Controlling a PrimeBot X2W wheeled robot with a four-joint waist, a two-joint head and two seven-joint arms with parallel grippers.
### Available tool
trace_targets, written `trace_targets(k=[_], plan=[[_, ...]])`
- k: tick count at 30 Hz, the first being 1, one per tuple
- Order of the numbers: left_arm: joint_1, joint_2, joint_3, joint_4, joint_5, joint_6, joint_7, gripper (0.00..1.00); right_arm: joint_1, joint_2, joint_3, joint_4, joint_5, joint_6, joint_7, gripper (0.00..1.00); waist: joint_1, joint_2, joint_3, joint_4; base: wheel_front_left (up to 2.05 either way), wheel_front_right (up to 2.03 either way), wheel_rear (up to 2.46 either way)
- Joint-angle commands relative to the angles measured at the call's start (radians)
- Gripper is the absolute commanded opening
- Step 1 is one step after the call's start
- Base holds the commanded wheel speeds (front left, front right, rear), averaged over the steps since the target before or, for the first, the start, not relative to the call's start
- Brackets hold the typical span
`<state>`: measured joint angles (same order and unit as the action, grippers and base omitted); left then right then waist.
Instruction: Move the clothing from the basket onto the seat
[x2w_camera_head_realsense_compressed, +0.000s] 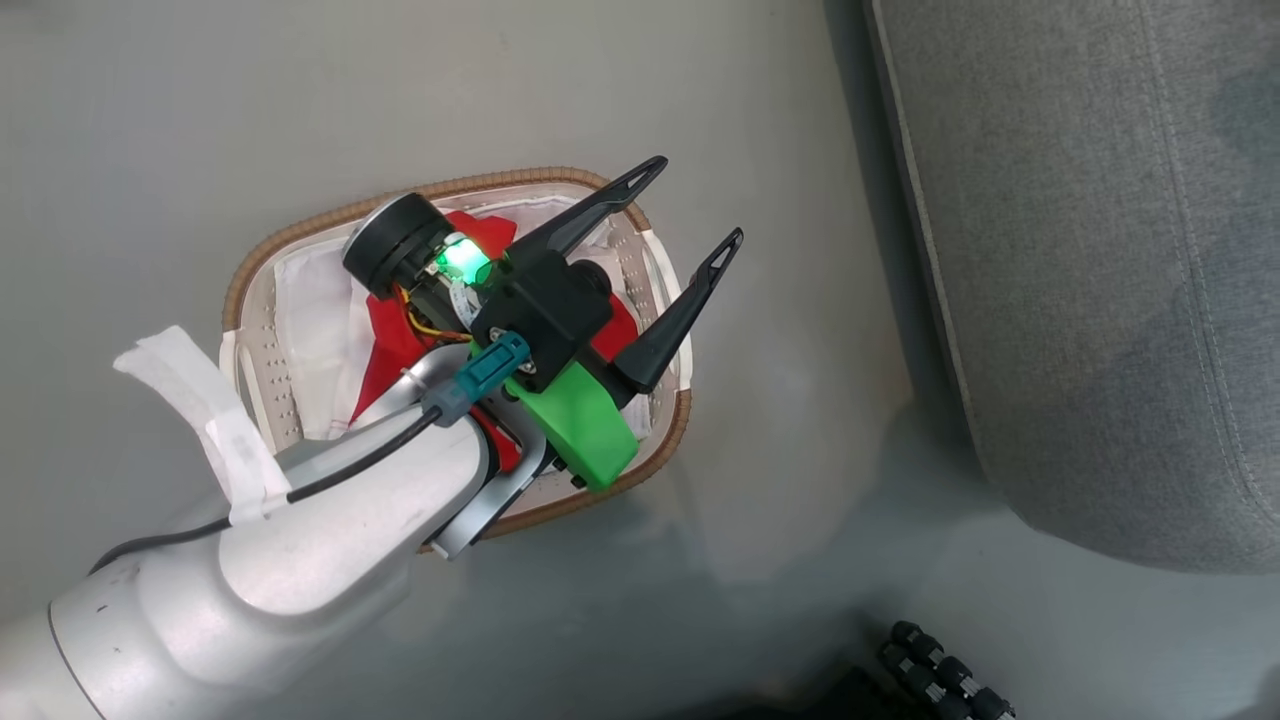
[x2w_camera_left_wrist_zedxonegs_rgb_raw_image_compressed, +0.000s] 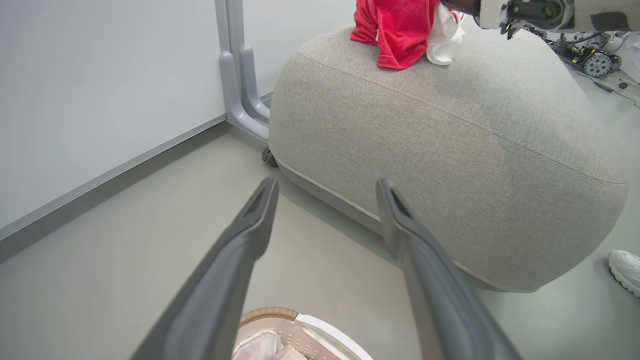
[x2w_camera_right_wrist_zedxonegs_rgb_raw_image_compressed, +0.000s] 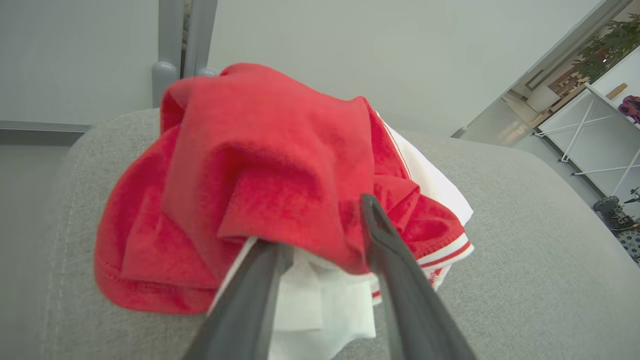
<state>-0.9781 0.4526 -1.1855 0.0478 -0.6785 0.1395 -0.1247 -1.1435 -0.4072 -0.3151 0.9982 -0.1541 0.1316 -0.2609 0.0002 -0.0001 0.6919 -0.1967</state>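
Item: basket (x2w_camera_head_realsense_compressed: 480, 184), oval, white perforated plastic with brown woven rim, standing on the grey floor (x2w_camera_head_realsense_compressed: 150, 150) to the left of the seat (x2w_camera_head_realsense_compressed: 1100, 250) and apart from it. Contents: white liner (x2w_camera_head_realsense_compressed: 310, 320) and first red garment (x2w_camera_head_realsense_compressed: 390, 335), crumpled, largely covered in the head view by the left arm. Item: left gripper (x2w_camera_head_realsense_compressed: 696, 199), held above the basket's right half, fingers pointing far-right toward the seat, jaws wide apart and empty; in its own wrist view the left gripper (x2w_camera_left_wrist_zedxonegs_rgb_raw_image_compressed: 328, 184) frames bare floor and the seat's near flank, with the basket's rim (x2w_camera_left_wrist_zedxonegs_rgb_raw_image_compressed: 267, 314) just below. Item: seat (x2w_camera_left_wrist_zedxonegs_rgb_raw_image_compressed: 450, 150), large, grey woven upholstery, rounded corner, stitched seam. On its top: second red garment (x2w_camera_left_wrist_zedxonegs_rgb_raw_image_compressed: 397, 30), bunched, with white fabric (x2w_camera_left_wrist_zedxonegs_rgb_raw_image_compressed: 442, 35) beside and beneath it. Item: right gripper (x2w_camera_right_wrist_zedxonegs_rgb_raw_image_compressed: 320, 222), at the second red garment (x2w_camera_right_wrist_zedxonegs_rgb_raw_image_compressed: 260, 165), jaws apart, one fingertip tucked under a red fold, the other lying against the cloth; white trim bands (x2w_camera_right_wrist_zedxonegs_rgb_raw_image_compressed: 445, 250) show at the hem. Sundries: grey stand (x2w_camera_left_wrist_zedxonegs_rgb_raw_image_compressed: 240, 65) on a caster behind the seat; white shoe (x2w_camera_left_wrist_zedxonegs_rgb_raw_image_compressed: 625, 270) on the floor at the right edge.
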Motion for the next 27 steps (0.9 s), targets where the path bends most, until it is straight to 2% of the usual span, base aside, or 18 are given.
trace_targets(k=[1, 8, 16, 20, 27], plan=[[0.011, 0.000, 0.003, 0.005, -0.007, -0.005, -0.011, 1.00, 0.019, 0.005, 0.002, -0.021, -0.005, -0.002, -0.005, 1.00, -0.0002, 0.0001, -0.016, -0.005, 0.00, 0.00, 0.00], [0.044, -0.011, 0.020, 0.034, -0.034, -0.003, -0.061, 1.00, 0.113, 0.012, 0.068, -0.143, 0.053, -0.002, -0.005, 1.00, -0.0002, 0.0001, -0.090, -0.009, 0.00, 0.00, 0.00], [0.124, -0.025, 0.079, 0.100, -0.090, -0.002, -0.126, 1.00, 0.197, 0.000, 0.170, -0.254, 0.115, -0.002, -0.005, 1.00, -0.0002, 0.0001, -0.239, 0.012, 0.00, 0.00, 0.00], [0.188, -0.045, 0.149, 0.139, -0.113, 0.000, -0.140, 1.00, 0.227, 0.030, 0.185, -0.270, 0.132, -0.002, -0.005, 1.00, -0.0002, 0.0001, -0.320, 0.041, 0.00, 0.00, 0.00], [0.368, -0.081, 0.342, 0.175, -0.069, -0.014, -0.141, 1.00, 0.320, 0.134, 0.169, -0.297, 0.123, -0.002, -0.004, 1.00, -0.0002, 0.0001, -0.438, 0.110, 0.00, 0.00, 0.00]])
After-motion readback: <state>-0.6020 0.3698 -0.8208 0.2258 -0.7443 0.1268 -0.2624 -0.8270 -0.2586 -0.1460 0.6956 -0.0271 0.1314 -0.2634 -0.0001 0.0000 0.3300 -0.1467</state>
